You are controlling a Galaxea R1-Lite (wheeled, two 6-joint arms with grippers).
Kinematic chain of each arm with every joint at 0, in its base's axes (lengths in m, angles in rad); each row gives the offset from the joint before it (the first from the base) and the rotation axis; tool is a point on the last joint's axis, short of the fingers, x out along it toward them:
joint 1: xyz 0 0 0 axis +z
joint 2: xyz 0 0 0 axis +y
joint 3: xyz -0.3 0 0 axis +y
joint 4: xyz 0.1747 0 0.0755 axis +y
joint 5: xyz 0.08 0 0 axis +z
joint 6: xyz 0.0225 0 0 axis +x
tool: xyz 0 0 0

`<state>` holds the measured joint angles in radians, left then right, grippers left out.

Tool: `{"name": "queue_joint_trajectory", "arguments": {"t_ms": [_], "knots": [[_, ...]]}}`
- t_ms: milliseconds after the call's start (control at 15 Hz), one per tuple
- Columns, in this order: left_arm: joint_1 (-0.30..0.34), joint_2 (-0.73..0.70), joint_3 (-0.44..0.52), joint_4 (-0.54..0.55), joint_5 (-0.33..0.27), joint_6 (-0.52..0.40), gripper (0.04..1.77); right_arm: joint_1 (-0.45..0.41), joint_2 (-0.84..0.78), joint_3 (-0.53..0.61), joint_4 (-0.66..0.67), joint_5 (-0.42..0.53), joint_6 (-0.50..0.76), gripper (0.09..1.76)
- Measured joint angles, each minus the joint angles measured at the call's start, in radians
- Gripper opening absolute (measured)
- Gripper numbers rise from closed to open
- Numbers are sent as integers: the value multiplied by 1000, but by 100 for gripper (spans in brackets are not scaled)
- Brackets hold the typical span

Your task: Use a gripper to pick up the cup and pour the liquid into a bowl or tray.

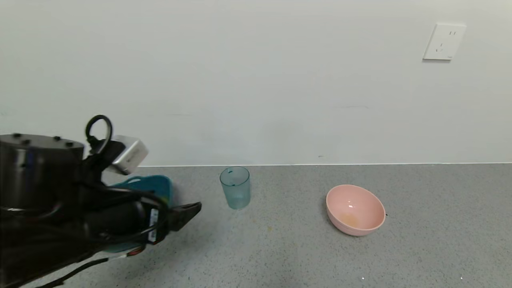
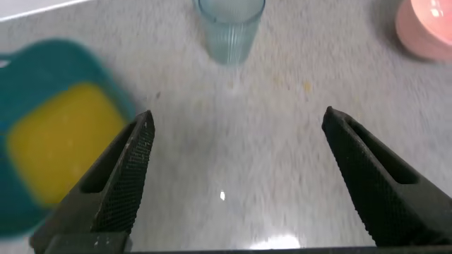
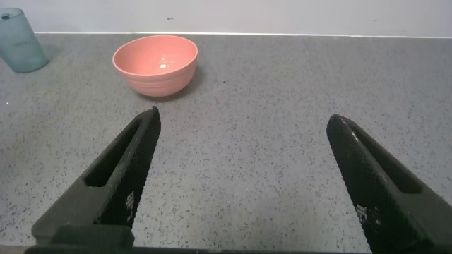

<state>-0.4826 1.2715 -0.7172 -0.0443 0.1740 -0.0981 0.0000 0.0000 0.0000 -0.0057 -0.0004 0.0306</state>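
Tub (image 1: 160, 186) seemingly holding liquid (image 2: 60, 141) hides behind left pincer (image 2: 236, 159), spread wide, empty.

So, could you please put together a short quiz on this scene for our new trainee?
1. True or false: the cup stands upright on the counter.
2. Where is the orange-yellow liquid? A) cup B) teal tub C) pink bowl
3. Is the left gripper holding anything?

Key: 1. True. 2. B. 3. No; it is open, short of the cup. The right gripper is open too, over bare counter.
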Motion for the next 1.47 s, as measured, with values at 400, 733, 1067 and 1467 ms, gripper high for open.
{"name": "queue_joint_trajectory", "arguments": {"t_ms": [400,733,1067,1467], "knots": [[53,-481,10,354,-1,-2,171,0,0,0,0,0,0,171],[245,-770,-1,507,-3,5,171,0,0,0,0,0,0,171],[414,-941,22,545,-13,95,172,0,0,0,0,0,0,171],[476,-1151,105,531,-40,98,172,0,0,0,0,0,0,171]]}}
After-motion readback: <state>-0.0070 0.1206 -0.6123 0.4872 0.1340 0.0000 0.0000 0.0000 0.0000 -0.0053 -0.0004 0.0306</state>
